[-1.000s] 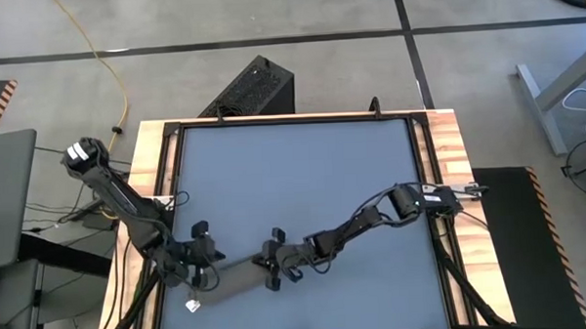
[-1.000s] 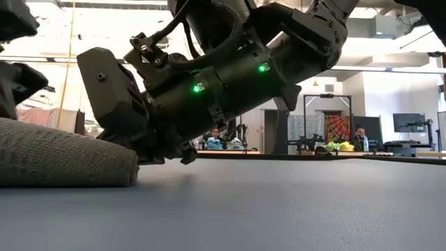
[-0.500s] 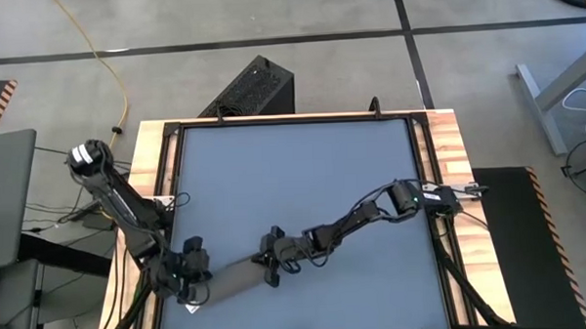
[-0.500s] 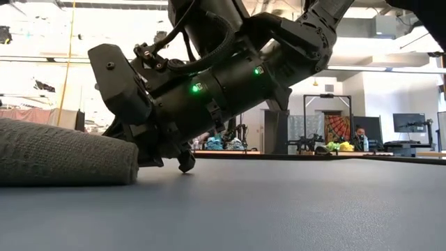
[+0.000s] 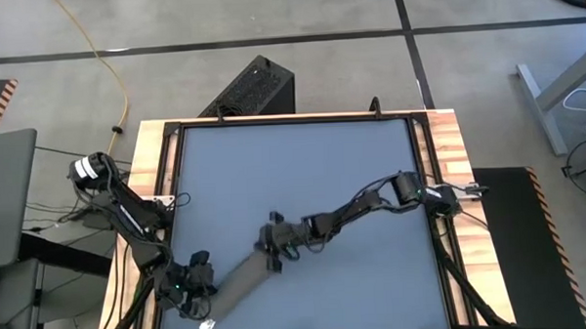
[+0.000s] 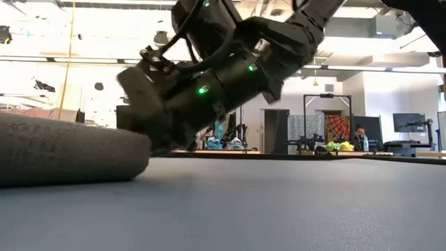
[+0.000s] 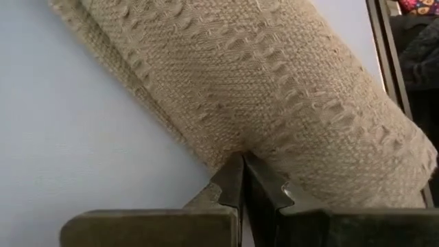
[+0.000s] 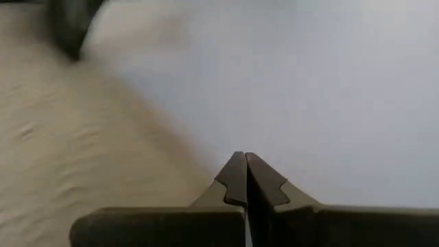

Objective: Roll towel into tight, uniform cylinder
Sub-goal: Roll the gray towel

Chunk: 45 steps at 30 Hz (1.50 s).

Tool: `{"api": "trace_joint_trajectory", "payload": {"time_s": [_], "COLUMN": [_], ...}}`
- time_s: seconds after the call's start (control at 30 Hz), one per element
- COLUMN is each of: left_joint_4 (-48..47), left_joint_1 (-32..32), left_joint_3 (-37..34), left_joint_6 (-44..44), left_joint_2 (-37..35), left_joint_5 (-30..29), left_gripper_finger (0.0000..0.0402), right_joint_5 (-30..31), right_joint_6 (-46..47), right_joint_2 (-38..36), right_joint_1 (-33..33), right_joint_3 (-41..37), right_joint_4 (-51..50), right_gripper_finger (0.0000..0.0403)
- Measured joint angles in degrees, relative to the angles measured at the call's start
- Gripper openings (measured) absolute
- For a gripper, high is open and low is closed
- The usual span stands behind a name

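1. We see the towel (image 5: 236, 280) already rolled into a cylinder, lying slantwise near the table's (image 5: 303, 164) front-left corner.
2. Our left gripper (image 5: 192, 287) presses clenched fingers against one end; our right gripper (image 5: 273, 245), likewise clenched, meets the other.
3. We judge only tightening and evening remain.

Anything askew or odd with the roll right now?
The towel is rolled but lies diagonally across the table, its lower end with the white tag near the front edge. The left tool and right tool, both shut, sit at its ends. Nothing looks damaged.
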Motion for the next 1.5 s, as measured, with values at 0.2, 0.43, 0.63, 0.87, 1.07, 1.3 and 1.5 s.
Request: {"api": "trace_joint_trajectory", "payload": {"time_s": [0.2,0.43,0.63,0.87,1.07,1.3,1.5], "left_joint_4": [-0.01,1.44,1.97,4.12,4.48,2.6,-5.6], "left_joint_1": [-0.04,-0.03,1.04,3.64,6.79,10.77,13.57], "left_joint_3": [0.0,0.0,0.0,0.0,0.0,-0.02,-0.02], "left_joint_6": [-1.39,-1.99,-3.47,-3.12,-3.11,-0.49,1.9], "left_joint_2": [-0.19,-0.18,-0.18,-0.18,-0.11,0.06,-5.8], "left_joint_5": [-3.83,-6.34,-6.53,-6.69,-7.0,-5.3,-5.6], "left_gripper_finger": [0.0,0.0,0.0,0.0,0.0,0.0,0.0], "right_joint_5": [-3.01,-8.51,-4.81,1.05,2.47,-0.63,-4.43], "right_joint_6": [-0.41,2.42,8.42,13.17,5.68,-1.33,-2.06], "right_joint_2": [-10.76,-11.19,-4.67,0.57,0.47,0.27,-2.44], "right_joint_1": [-2.68,7.89,13.95,12.41,7.07,-1.19,-4.64], "right_joint_3": [0.48,0.37,0.3,0.49,0.64,0.65,0.64], "right_joint_4": [-4.52,-4.52,-1.54,-2.78,-5.94,-8.07,-16.91], "right_gripper_finger": [0.0017,0.0017,0.0017,0.0017,0.0017,0.0017,0.0017]}}
